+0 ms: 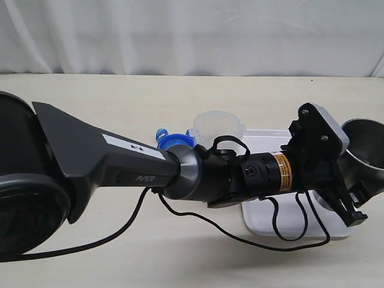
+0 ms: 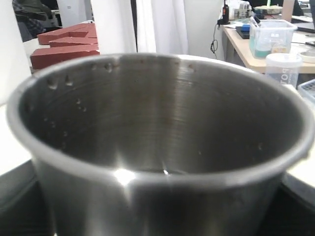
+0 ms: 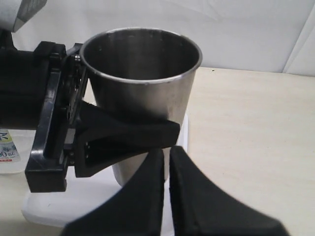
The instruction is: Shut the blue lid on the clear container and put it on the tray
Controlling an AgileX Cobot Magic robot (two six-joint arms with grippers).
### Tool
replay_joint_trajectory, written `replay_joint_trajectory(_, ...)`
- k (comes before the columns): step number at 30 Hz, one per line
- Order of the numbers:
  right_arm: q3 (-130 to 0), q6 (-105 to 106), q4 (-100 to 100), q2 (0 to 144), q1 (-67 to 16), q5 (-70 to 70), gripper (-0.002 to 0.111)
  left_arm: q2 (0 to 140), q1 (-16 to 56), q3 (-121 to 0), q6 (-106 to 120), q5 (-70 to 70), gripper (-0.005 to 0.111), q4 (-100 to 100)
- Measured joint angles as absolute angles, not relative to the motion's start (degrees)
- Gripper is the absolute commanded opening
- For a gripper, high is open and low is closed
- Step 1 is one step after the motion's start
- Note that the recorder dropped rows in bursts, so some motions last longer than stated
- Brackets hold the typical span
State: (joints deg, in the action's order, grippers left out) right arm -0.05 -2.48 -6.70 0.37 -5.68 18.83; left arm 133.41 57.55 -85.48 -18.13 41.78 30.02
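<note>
The blue lid (image 1: 175, 140) lies on the table to the left of the clear container (image 1: 219, 125), whose open top shows; my left arm hides the lower part of both. A strip of the container's label (image 3: 6, 147) shows in the right wrist view. My left arm reaches across over the white tray (image 1: 270, 138). My left gripper (image 1: 351, 198) is shut on a steel cup (image 1: 366, 144), with one black finger (image 3: 128, 135) lying along the cup's wall (image 2: 157, 123). The cup's base is above the tray (image 3: 64, 201). My right gripper (image 3: 166, 153) is shut and empty, just in front of the cup.
A black cable (image 1: 282, 237) hangs from the left arm and loops over the tray's front edge. White curtains hang behind the table. The beige tabletop (image 3: 246, 128) lies bare to the cup's side.
</note>
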Motion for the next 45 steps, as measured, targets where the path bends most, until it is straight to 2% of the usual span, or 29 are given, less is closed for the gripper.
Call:
replay_joint_trajectory(9, -0.05, -2.48, -6.7, 0.37, -5.68, 18.83, 0.004, 132.34, 58.16, -85.37, -15.13, 39.23, 0.0, 27.53)
replay_joint_trajectory(20, -0.05, -2.48, -6.7, 0.37, -5.68, 18.83, 0.004, 122.8, 55.94, -85.37, -11.44, 32.32, 0.0, 26.97)
replay_joint_trajectory(29, -0.05, -2.48, -6.7, 0.37, -5.68, 18.83, 0.004, 115.02, 44.43, -85.37, -16.72, 25.94, 0.0, 31.67)
replay_joint_trajectory(37, -0.05, -2.48, -6.7, 0.37, -5.68, 18.83, 0.004, 114.5, 27.71, -85.26, -22.33, 24.92, 0.0, 34.26)
replay_joint_trajectory(45, -0.05, -2.48, -6.7, 0.37, -5.68, 18.83, 0.004, 118.84, 13.59, -85.26, -23.92, 33.23, 0.0, 34.26)
